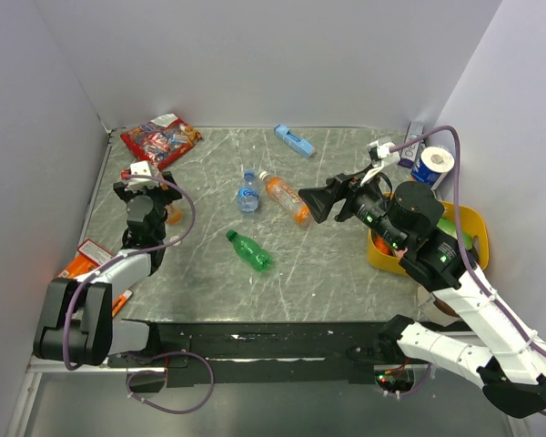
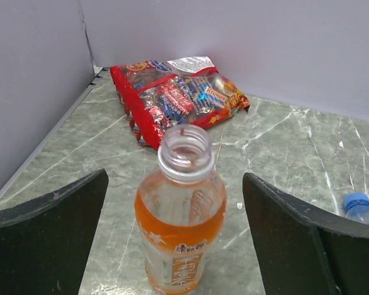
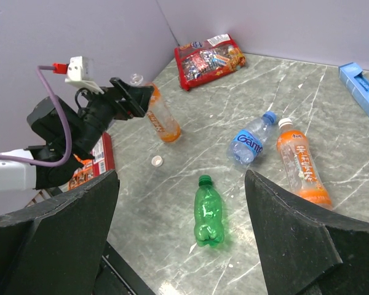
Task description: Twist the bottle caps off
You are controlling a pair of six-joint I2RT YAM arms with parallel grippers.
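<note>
Grey marbled bench fills the walled cell, and the work sits near its middle. Nearest the arm bases lies the green bottle, on its side with its green cap on. Just beyond it, side by side and also lying flat, are the clear blue-labelled bottle with a blue cap and an orange bottle with a white cap. The right gripper hangs above this group, its fingers spread wide with nothing between them; the green bottle falls nearly central in its wrist view.

Off to the left, the second orange bottle stands on its base with a bare, open neck. A small white cap lies loose on the bench near it. The left gripper faces that bottle with its fingers fully apart, a clear gap on each side, touching nothing. At the far wall sit a red snack bag and a flat blue box.

One cap of four looks done, so the step in hand is probably fetching the next bottle. A lying bottle will roll, so the right fingers should close across its body, square to its long axis, and then stand it up. One arm can then clamp the body low down while the other takes the cap squarely and turns, without crushing the thin wall.
</note>
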